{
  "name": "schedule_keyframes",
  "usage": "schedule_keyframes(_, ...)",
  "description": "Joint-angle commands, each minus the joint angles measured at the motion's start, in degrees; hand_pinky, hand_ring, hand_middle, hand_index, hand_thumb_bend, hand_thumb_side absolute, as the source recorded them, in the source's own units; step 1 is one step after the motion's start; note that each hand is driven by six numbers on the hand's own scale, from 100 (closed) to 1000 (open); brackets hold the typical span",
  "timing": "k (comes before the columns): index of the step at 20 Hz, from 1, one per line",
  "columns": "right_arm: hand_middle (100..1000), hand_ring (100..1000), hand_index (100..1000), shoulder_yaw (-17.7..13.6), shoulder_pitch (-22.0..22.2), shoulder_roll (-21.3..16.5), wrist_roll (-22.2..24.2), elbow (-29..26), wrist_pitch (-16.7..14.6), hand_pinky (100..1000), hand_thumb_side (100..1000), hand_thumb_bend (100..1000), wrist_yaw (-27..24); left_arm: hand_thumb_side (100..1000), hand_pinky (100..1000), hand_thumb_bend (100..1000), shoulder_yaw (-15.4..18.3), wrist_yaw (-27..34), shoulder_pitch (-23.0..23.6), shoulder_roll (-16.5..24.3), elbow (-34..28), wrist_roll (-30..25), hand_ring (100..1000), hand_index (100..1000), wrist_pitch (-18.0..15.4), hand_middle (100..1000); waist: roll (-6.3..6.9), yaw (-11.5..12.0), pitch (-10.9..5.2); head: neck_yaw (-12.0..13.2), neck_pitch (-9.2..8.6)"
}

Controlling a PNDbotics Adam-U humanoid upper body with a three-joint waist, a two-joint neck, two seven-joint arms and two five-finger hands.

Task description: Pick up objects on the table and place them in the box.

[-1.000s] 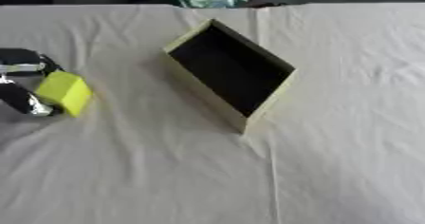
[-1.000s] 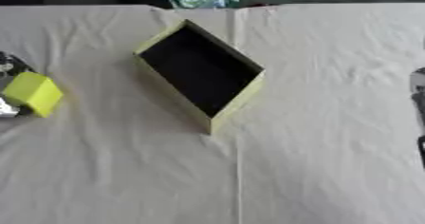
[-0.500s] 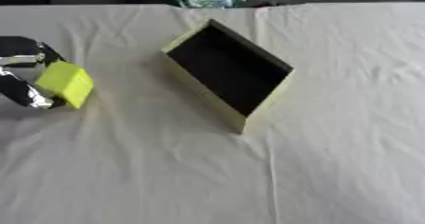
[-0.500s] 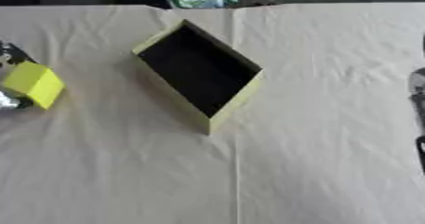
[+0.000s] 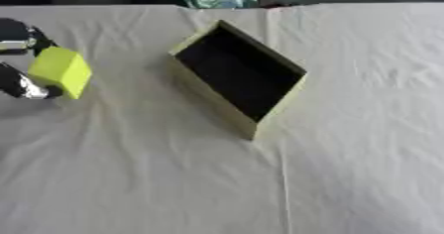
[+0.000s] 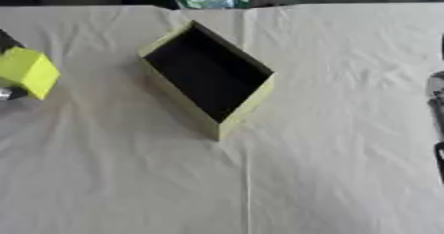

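White cloth (image 5: 173,178) covers your table; your left hand (image 5: 19,82) pinches a yellow-green foam block (image 5: 61,72) left of the open pale-yellow rectangular box (image 5: 239,77).

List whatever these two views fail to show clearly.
- Left hand: cut off by the left eye view's left edge, partly behind the yellow block.
- Right hand: only a sliver at the right eye view's right edge; fingers unreadable.
- Open cardboard box: its dark interior hides any contents.
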Motion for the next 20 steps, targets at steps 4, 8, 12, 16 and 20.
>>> schedule_keyframes(4, 537, 749, 824, -0.7, -0.9, -1.0, -0.3, -1.0, -0.2, 753, 711, 100, -0.3, 604, 704, 100, 2.7, 0.9, -6.7, -5.6, -2.1, 5.4, 605, 566, 3.9, 492, 0.84, 0.1, -1.38, -0.3, -0.03)
schedule_keyframes(8, 538, 749, 823, -0.5, -1.3, -0.8, -0.1, -1.0, -0.3, 753, 711, 100, -0.4, 598, 697, 100, 3.1, -1.7, -11.0, -13.6, -0.8, 8.5, 593, 563, 5.9, 484, 0.59, -0.1, -1.62, 0.0, 0.07)
schedule_keyframes(12, 539, 748, 823, -0.5, -1.7, -0.6, 0.1, -1.0, -0.4, 753, 711, 100, -0.6, 601, 691, 100, 2.7, -5.8, -13.5, -20.6, 1.0, 10.8, 588, 562, 7.0, 481, 0.38, -0.7, -1.68, 0.6, 0.1)
schedule_keyframes(16, 539, 748, 823, -0.5, -2.1, -0.1, 0.1, -1.0, -0.5, 753, 710, 100, -0.8, 608, 687, 100, 2.5, -10.9, -14.9, -26.4, 2.8, 13.2, 588, 562, 8.3, 480, 0.32, -1.3, -1.69, 1.1, -0.02)
schedule_keyframes(20, 540, 748, 823, -0.5, -2.5, 0.3, 0.2, -1.0, -0.6, 753, 710, 100, -1.0, 611, 683, 100, 2.4, -16.4, -15.5, -30.8, 6.0, 16.0, 589, 561, 9.9, 481, 0.29, -1.8, -1.64, 1.4, -0.17)
